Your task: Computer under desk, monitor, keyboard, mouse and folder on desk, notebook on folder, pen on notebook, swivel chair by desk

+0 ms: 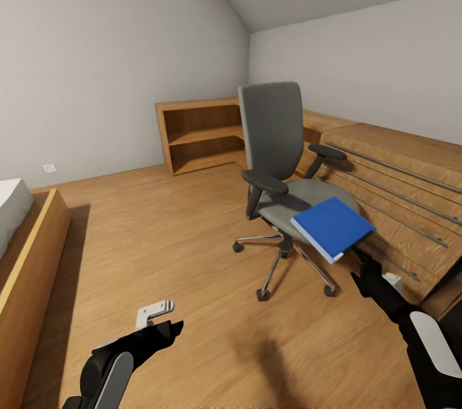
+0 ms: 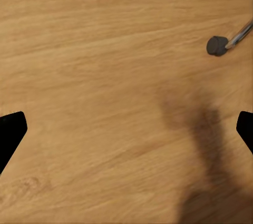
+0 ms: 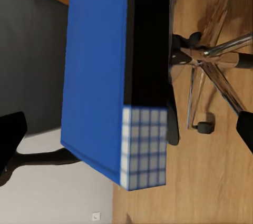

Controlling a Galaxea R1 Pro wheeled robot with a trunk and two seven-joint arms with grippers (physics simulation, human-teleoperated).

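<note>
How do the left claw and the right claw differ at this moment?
The left claw hangs low over bare wood floor, with nothing between its wide-apart fingers; the right claw reaches up to the near edge of the blue folder at the swivel chair. Whether the right claw has closed on the folder cannot be told. Both are black.

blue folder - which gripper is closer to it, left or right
Right. The right gripper is just below the blue folder, at its near edge by the chair seat. The left gripper hangs low over the floor, well away from the folder.
</note>
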